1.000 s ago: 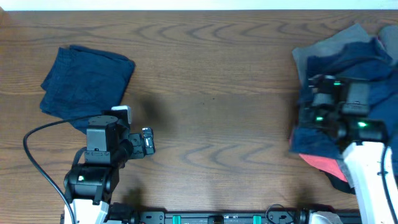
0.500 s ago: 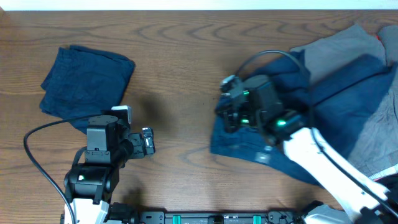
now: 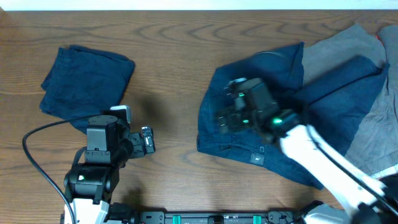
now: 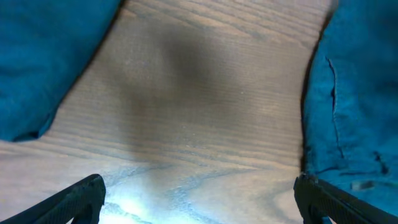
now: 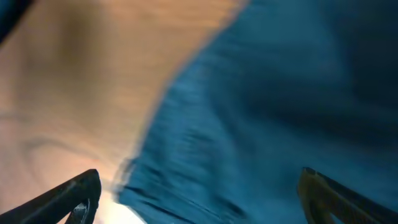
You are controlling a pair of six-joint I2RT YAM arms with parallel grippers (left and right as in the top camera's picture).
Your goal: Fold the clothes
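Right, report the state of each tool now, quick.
Left tool: open, holding nothing, above the table.
Right tool: open, above the blue garment; its view is blurred.

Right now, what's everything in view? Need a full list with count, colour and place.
folded garment: 1, dark blue, far left of the table
spread garment: 1 as far as I can tell, dark blue, centre-right, unfolded
grey cloth: at least 1, grey, far right, partly under the spread garment
red sliver: 1, red, right edge, too small to identify
table: 1, brown wood
cable: 1, black, loops left of the left arm
left tool: 1, black, open, over bare wood beside the folded garment
right tool: 1, black, open, blurred, over the spread garment
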